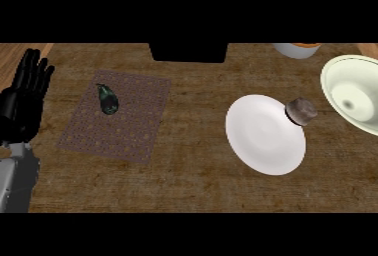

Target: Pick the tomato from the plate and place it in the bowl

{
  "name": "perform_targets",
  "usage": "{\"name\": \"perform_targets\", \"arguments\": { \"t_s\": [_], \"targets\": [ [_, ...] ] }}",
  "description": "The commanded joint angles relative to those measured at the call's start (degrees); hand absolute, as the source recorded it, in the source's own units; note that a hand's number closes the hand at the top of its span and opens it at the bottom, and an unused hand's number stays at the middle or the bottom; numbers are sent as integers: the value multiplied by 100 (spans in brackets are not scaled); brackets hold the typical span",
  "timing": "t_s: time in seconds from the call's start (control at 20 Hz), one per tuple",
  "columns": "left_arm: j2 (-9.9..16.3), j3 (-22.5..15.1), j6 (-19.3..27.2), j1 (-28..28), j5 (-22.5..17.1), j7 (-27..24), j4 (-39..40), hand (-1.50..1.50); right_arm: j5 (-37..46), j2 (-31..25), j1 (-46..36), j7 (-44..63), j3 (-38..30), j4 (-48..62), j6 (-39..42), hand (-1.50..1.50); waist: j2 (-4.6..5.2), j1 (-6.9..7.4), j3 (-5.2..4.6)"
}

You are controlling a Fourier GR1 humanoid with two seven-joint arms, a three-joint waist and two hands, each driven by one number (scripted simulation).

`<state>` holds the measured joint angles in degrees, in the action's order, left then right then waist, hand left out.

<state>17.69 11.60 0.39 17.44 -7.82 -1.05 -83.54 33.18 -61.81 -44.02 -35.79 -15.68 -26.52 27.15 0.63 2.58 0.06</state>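
A white plate (262, 137) lies right of the counter's middle. At its upper right rim sits a small round brownish-grey object (301, 110), the only thing on the plate; no red tomato shows. A pale cream bowl (354, 95) stands at the right edge, partly cut off by the view. My left hand (22, 97) rests open at the far left, fingers straight and pointing up, far from the plate. My right hand does not show.
A brown patterned mat (118, 117) lies left of centre with a dark green eggplant-like vegetable (108, 99) on it. A white cup with orange content (299, 49) stands at the top right. A black block (188, 51) sits at the top middle.
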Motion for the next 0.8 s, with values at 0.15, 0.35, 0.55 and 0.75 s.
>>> {"name": "perform_targets", "arguments": {
  "t_s": [0.15,0.35,0.55,0.75],
  "targets": [
    [-15,51,1,-222,-18,49,-220,0,476,890,-341,159,397,405,-651,150,-19,-66,2],
    [87,207,-124,-36,-121,-107,107,0,885,1287,-430,536,625,686,-1420,150,15,-33,4],
    [-94,1,103,177,57,55,107,0,646,1459,-505,940,232,1384,-1649,-150,48,-22,13],
    [-142,-24,-3,-181,-20,1,-255,0,245,1767,-362,655,-141,1703,-1548,-150,40,35,21]
  ]
}}
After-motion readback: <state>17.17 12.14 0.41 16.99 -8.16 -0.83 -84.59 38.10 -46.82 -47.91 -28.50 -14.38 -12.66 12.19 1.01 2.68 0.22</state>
